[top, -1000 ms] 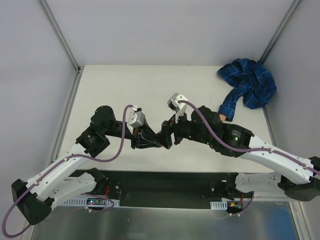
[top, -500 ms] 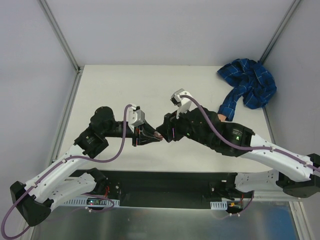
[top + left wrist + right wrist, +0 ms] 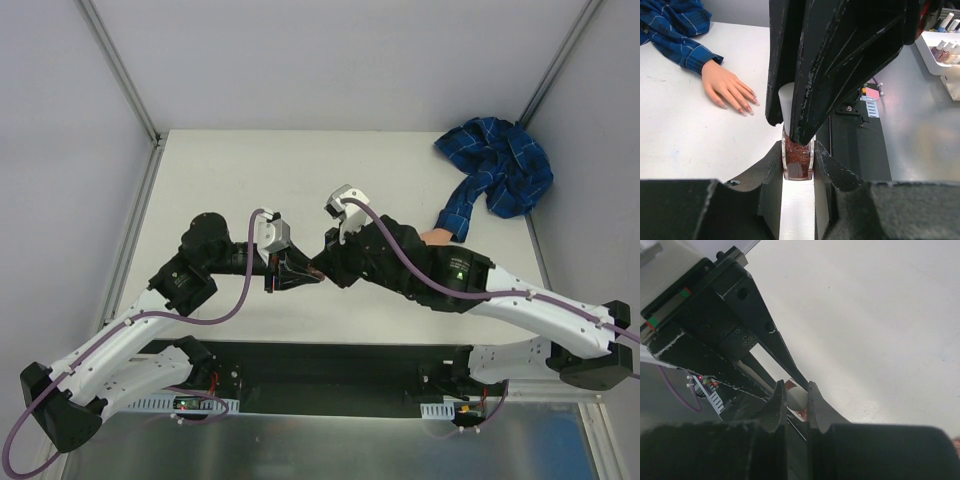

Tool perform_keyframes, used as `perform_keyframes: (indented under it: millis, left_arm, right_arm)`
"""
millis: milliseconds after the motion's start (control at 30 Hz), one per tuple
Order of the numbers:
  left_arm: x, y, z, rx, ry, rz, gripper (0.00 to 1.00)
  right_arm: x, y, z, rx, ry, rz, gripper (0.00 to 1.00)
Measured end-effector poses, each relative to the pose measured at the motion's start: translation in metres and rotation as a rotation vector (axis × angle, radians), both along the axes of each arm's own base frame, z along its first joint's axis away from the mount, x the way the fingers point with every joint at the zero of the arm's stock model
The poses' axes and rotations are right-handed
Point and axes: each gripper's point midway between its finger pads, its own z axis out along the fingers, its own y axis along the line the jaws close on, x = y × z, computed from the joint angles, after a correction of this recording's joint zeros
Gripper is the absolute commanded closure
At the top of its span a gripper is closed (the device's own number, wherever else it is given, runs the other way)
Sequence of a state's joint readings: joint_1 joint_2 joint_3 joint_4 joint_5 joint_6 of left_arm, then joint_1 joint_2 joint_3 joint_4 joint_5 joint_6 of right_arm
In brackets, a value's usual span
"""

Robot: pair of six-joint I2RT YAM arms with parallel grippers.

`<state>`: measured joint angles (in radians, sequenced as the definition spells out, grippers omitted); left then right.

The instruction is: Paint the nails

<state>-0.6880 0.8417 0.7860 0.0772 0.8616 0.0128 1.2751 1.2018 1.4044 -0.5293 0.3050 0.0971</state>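
My left gripper (image 3: 798, 150) is shut on a small bottle (image 3: 798, 161) of reddish-brown glitter polish and holds it above the table. My right gripper (image 3: 796, 390) is shut on the bottle's white cap (image 3: 796, 398). The two grippers meet at the table's middle (image 3: 315, 272). The fake hand (image 3: 726, 84) lies palm down at the right, apart from both grippers. Its nails (image 3: 748, 103) look reddish at the fingertips. Its blue plaid sleeve (image 3: 495, 170) is bunched in the far right corner. In the top view my right arm hides most of the hand (image 3: 435, 236).
A white tray (image 3: 929, 46) with several polish bottles stands off the table, past the arm bases. A black base strip (image 3: 330, 372) runs along the table's near edge. Grey walls with metal posts close in the back and sides.
My right gripper has closed from wide open onto the bottle's cap. The left gripper has kept its hold on the bottle.
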Motion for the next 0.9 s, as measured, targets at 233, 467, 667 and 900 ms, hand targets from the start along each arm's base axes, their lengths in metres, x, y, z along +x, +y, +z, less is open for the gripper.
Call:
perform_keyframes:
  millis: [233, 467, 667, 900]
  left_arm:
    - [-0.011, -0.004, -0.002, 0.005, 0.031, -0.094, 1.00]
    - [-0.021, -0.005, -0.007, 0.019, 0.088, -0.165, 1.00]
    - [-0.023, -0.005, -0.006, 0.017, 0.089, -0.174, 1.00]
    - [-0.023, -0.005, -0.006, 0.017, 0.089, -0.171, 1.00]
  right_arm:
    - [-0.006, -0.007, 0.007, 0.007, -0.020, 0.071, 0.99]
    - [-0.007, -0.010, 0.012, 0.000, -0.058, 0.121, 0.99]
    - [-0.008, -0.010, 0.011, -0.004, -0.062, 0.133, 0.99]
    - [-0.010, -0.011, 0.010, -0.003, -0.058, 0.141, 0.99]
